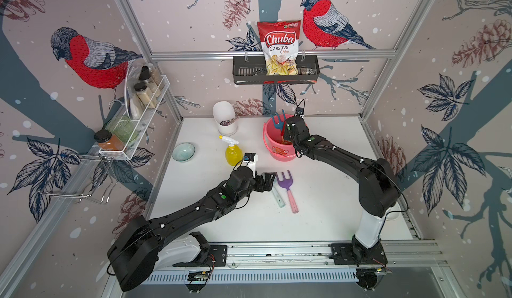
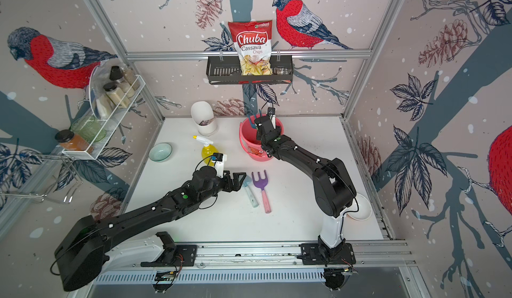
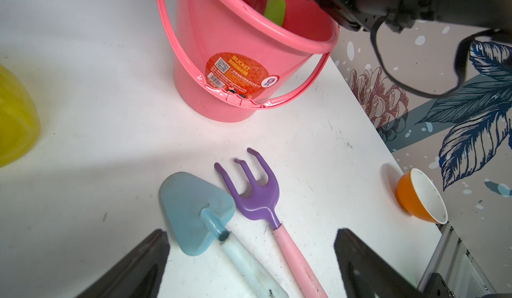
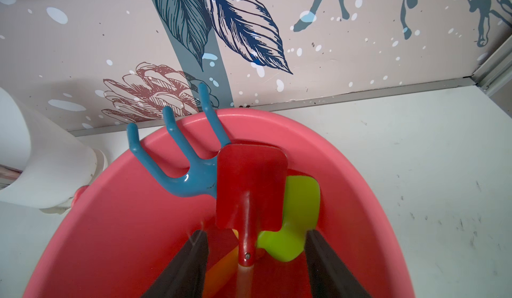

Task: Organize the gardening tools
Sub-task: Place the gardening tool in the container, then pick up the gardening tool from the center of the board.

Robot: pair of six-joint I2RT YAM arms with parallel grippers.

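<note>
The pink bucket (image 1: 279, 152) (image 4: 124, 213) stands at the back of the table and holds a blue fork (image 4: 180, 166), a red shovel (image 4: 250, 183) and a green shovel (image 4: 299, 213). My right gripper (image 4: 256, 234) reaches into it, open, with its fingers apart on either side of the red shovel's handle and not touching it. A light-blue shovel (image 3: 194, 210) and a purple fork with a pink handle (image 3: 255, 191) lie side by side mid-table. My left gripper (image 3: 250, 235) hovers wide open over their handles. The yellow spray bottle (image 1: 232, 152) stands left of the bucket.
A white holder (image 1: 224, 118) stands at the back beside the bucket and a teal bowl (image 1: 183, 151) sits near the left wall. An orange bowl (image 3: 421, 197) rests at the table's right edge. Wall racks hold spice jars (image 1: 144, 94) and a chips bag (image 1: 279, 47).
</note>
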